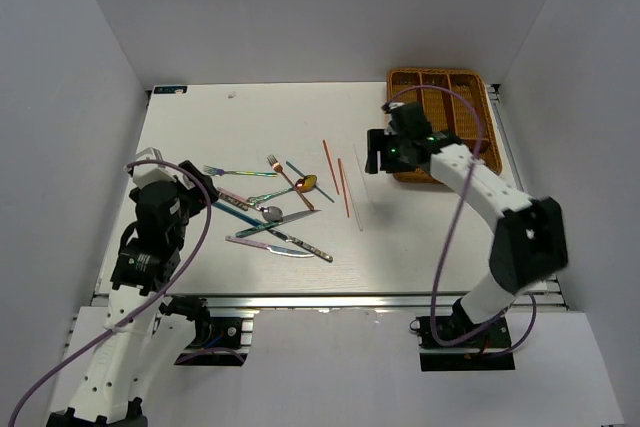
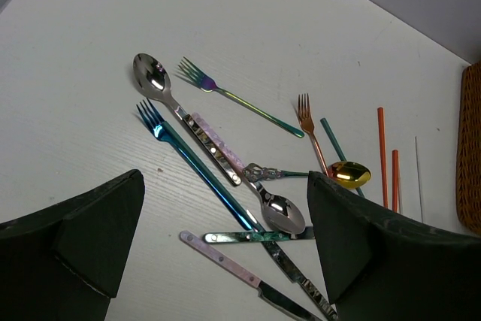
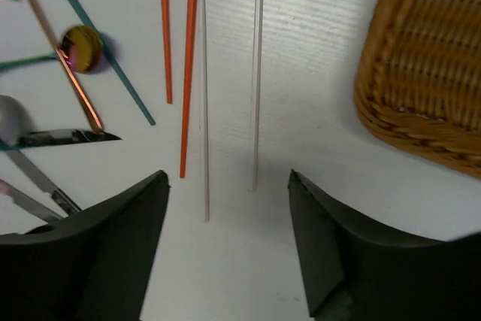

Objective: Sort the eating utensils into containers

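Several metal utensils lie in a loose pile on the white table (image 1: 250, 127): a silver spoon (image 2: 150, 73), an iridescent fork (image 2: 225, 94), a blue fork (image 2: 192, 154), a copper fork (image 2: 310, 129), a gold spoon (image 2: 349, 174) and a pink-handled knife (image 2: 225, 261). Two red chopsticks (image 3: 188, 73) and two white chopsticks (image 3: 257, 73) lie side by side right of the pile. The wicker tray (image 1: 478, 137) stands at the back right. My left gripper (image 2: 225, 178) is open and empty above the pile's left side. My right gripper (image 3: 227, 178) is open and empty over the near ends of the white chopsticks.
A teal chopstick (image 3: 128, 84) lies slanted beside the gold spoon (image 3: 81, 46). The tray's corner (image 3: 421, 73) is just right of the right gripper. White walls enclose the table on three sides. The right arm (image 1: 480, 187) reaches across the table's right side.
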You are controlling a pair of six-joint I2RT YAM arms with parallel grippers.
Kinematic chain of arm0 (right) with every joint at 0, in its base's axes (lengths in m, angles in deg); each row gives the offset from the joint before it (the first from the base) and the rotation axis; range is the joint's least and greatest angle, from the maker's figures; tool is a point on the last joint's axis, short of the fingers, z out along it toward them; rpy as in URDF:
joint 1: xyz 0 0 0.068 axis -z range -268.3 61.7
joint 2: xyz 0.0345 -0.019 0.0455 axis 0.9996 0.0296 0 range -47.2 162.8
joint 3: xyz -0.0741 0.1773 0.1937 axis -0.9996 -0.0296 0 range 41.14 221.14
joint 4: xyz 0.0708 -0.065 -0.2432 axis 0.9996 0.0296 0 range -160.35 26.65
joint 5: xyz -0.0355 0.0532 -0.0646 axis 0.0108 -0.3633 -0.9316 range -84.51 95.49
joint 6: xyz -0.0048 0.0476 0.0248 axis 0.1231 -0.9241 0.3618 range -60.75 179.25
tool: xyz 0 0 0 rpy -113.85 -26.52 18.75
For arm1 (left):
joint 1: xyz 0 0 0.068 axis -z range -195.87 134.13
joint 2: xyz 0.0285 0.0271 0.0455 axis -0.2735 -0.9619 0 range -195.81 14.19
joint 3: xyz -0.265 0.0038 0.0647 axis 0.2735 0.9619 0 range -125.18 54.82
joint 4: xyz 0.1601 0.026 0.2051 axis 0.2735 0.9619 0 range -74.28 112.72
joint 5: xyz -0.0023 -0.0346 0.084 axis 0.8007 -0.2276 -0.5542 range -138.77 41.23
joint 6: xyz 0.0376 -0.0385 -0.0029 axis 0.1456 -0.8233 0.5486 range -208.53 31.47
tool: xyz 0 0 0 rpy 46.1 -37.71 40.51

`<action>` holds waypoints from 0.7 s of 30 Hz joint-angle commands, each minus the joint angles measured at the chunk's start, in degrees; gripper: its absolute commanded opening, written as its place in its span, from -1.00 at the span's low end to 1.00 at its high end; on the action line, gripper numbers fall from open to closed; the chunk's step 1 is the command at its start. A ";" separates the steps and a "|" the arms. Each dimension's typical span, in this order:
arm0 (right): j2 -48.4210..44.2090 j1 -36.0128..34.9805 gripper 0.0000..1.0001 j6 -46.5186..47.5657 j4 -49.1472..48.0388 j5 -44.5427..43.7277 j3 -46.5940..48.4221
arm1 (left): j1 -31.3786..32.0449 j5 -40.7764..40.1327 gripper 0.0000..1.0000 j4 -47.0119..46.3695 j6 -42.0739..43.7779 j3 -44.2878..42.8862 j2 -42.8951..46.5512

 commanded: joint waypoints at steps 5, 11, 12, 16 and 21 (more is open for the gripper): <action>20.18 -4.29 0.04 5.41 4.97 -7.86 15.06 | 0.01 1.44 0.96 -0.59 0.30 0.41 -0.06; 25.91 -5.53 -0.02 5.42 2.70 -10.33 14.03 | 0.01 2.40 0.96 -0.85 0.56 0.41 -1.29; 26.18 -5.53 -0.02 5.50 2.17 -10.34 13.49 | 0.09 2.58 0.96 -0.94 0.65 0.41 -1.55; 28.28 -5.53 -0.12 5.86 1.19 -8.85 11.73 | 0.09 3.02 0.96 -0.94 0.74 0.33 -2.26; 30.04 -5.27 -0.25 5.51 -0.56 -8.14 8.66 | 0.10 3.11 0.96 -0.94 0.74 0.41 -1.91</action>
